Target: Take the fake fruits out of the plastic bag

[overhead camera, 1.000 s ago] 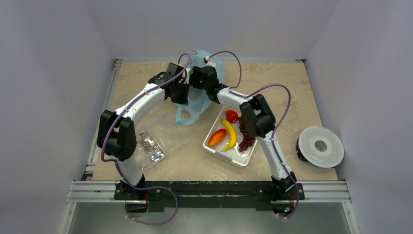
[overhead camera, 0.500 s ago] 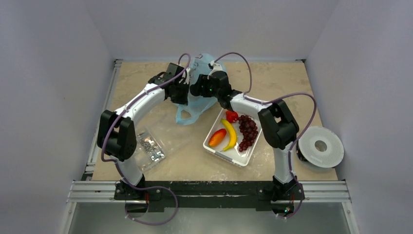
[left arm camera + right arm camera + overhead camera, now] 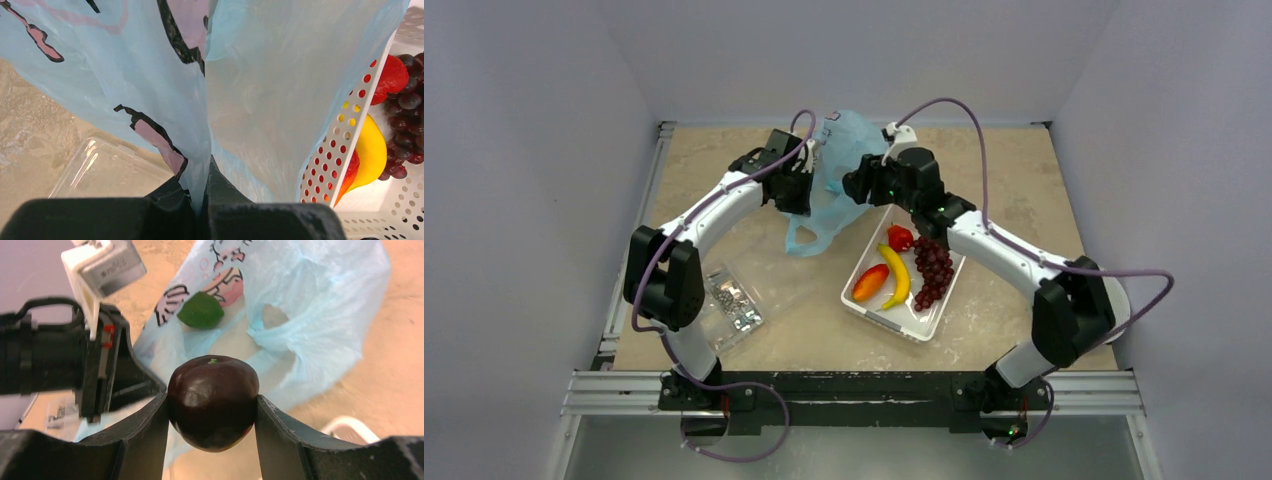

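The light-blue plastic bag (image 3: 842, 140) hangs at the back centre of the table. My left gripper (image 3: 808, 178) is shut on a fold of it, and the left wrist view shows the film (image 3: 260, 75) pinched between the jaws (image 3: 206, 172). My right gripper (image 3: 861, 186) is just right of the bag, shut on a dark purple plum (image 3: 212, 402). A green fruit (image 3: 201, 311) lies inside the bag (image 3: 310, 300). The mango (image 3: 870, 282), the small red fruit (image 3: 900, 238) and the grape bunch (image 3: 932, 270) lie in the white tray.
The white perforated tray (image 3: 886, 322) sits right of centre and also holds a yellow banana (image 3: 896, 276). A clear packet of metal bits (image 3: 734, 305) lies at the front left. A white spool (image 3: 1121, 298) at the right edge is mostly hidden behind my right elbow.
My right gripper has drawn back out of the bag toward the right with the plum in it, and its elbow has swung far right. The left gripper has kept its hold on the bag.
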You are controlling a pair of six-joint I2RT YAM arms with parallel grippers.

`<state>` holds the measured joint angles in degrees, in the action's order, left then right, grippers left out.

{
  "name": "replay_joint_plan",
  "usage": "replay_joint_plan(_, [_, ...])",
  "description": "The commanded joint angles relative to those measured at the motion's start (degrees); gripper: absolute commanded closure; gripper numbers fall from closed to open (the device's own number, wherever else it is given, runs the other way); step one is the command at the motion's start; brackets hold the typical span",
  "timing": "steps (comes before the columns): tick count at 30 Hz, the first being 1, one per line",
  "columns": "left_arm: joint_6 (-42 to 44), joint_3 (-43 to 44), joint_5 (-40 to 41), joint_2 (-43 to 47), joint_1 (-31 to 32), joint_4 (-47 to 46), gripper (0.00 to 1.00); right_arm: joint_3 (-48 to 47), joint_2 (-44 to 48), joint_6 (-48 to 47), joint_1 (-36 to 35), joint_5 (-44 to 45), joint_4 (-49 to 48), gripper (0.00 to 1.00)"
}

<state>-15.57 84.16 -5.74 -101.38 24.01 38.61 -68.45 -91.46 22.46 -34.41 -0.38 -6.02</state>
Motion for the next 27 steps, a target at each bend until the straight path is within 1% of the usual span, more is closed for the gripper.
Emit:
replay_joint_plan(1, [0.44,0.31,0.59,2.16,0.22,-0.82,1.0,4.16,10.13,-2.46,-0.02,2.94,10.91,1.0])
replay_joint_plan(4, [0.22,0.43,-0.01,1.74,0.22,-0.77,1.0,10.38,17.67,-1.39,0.0,6.96,15.97,1.0])
replay_joint_plan(6, [0.02,0.33,-0.93,1.63,0.24,-0.85,1.0,12.78,21.07,-0.2,-0.04,9.6,21.23,1.0])
replay_joint_plan(7, [-0.06,0.14,-0.99,1.56,0.25,-0.93,1.0,13.04,22.03,0.13,-0.01,11.16,24.72,1.0])
replay_joint_plan(9, [-0.03,0.08,-0.67,1.33,0.33,-0.91,1.0,12.36,22.54,3.77,0.03,13.03,35.02,1.0])
replay_joint_plan(11, [0.01,0.25,-0.48,1.09,0.34,-0.91,1.0,12.27,23.07,4.99,-0.07,14.16,41.1,1.0])
replay_joint_plan(15, [-0.23,0.42,-1.36,0.71,0.34,-0.9,1.0,15.77,24.56,7.07,-0.21,9.14,42.92,0.99])
replay_joint_plan(17, [-0.29,0.38,-1.43,0.52,0.34,-0.9,1.0,16.54,23.87,7.24,-0.22,7.23,43.94,0.96])
replay_joint_plan(20, [-0.25,0.43,-1.43,0.16,0.29,-0.87,1.0,16.59,21.29,7.52,-0.76,6.59,47.51,0.91])
replay_joint_plan(24, [-0.33,0.65,-1.82,0.05,0.32,-0.82,1.0,18.08,20.19,6.71,-1.55,4.44,47.79,0.8])
replay_joint_plan(27, [-0.42,0.57,-2.0,-0.09,0.49,-0.85,1.0,19.15,18.51,5.93,-2.27,2.53,47.16,0.74])
